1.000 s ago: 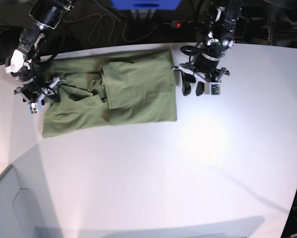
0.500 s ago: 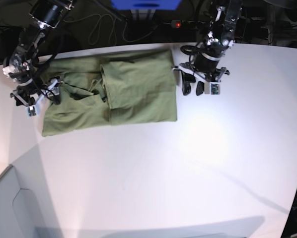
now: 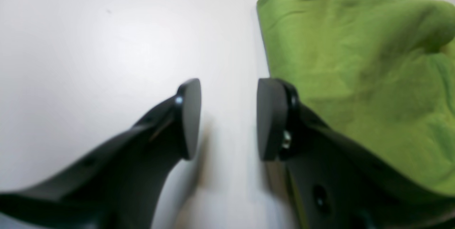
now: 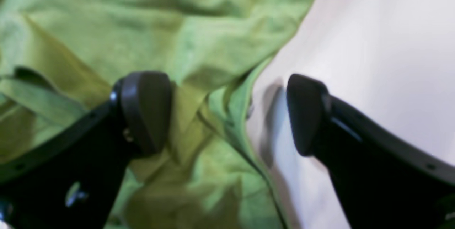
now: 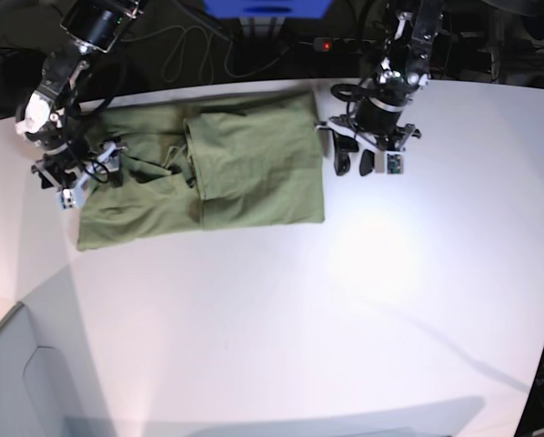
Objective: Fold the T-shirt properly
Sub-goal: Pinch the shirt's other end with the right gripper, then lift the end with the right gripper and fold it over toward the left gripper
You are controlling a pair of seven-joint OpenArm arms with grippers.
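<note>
T-shirt on white table, cables behind.

A broad, smooth white worktop fills the view under bright overhead glare, with dark cluttered space, black cables and a blue box behind.

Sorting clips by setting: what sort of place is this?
Probably a robotics lab bench: a bare white table with two black arms mounted at its far edge, loose cables behind, and one olive-green cotton T-shirt laid out.
</note>
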